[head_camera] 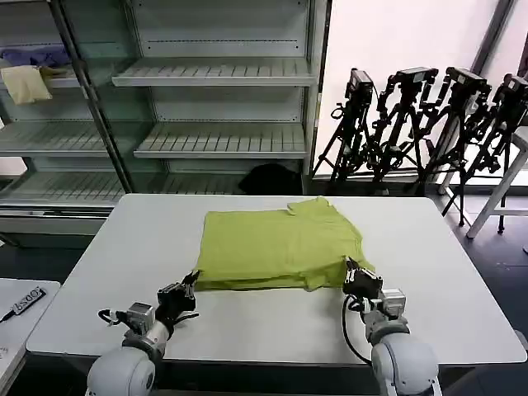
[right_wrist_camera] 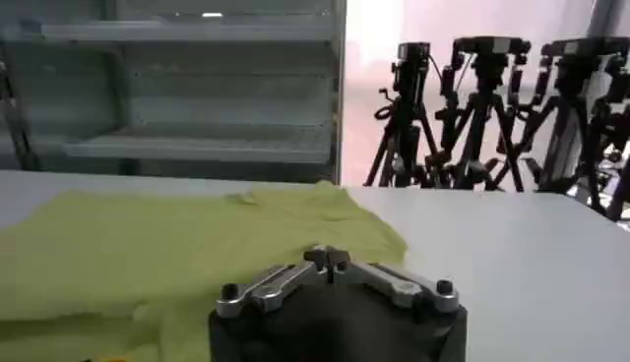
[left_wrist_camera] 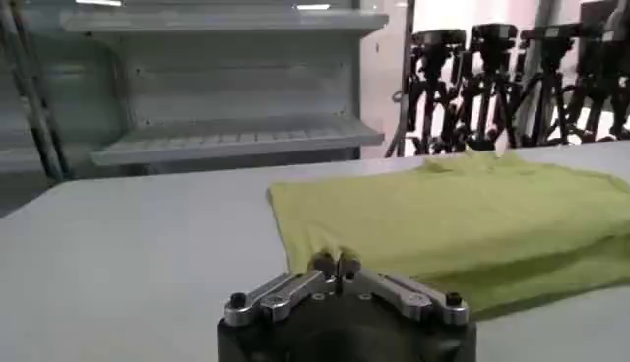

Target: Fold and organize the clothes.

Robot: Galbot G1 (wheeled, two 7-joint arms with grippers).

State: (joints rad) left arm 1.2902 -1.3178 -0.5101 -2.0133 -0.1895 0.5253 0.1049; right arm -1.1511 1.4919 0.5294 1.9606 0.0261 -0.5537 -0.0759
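- The broad white rectangular bench [head_camera: 124, 272] carries the whole job; grey metal shelving [head_camera: 223, 74] and a row of black camera tripods [head_camera: 429, 124] stand behind it.
- The lime yellow-green cotton T-shirt [head_camera: 276, 247] lies near the middle of the bench, already doubled into a rough rectangle with its near edge showing two layers and a sleeve and the collar bunched at the far right corner. I judge the folding partly done: at least one fold is in, and a tighter fold and tidying remain.
- The left tool [head_camera: 188, 285] sits at the shirt's near left corner, fingers closed together on the cloth edge as the left wrist view shows.
- The right tool [head_camera: 356, 276] sits at the near right corner, likewise pinched on the hem.
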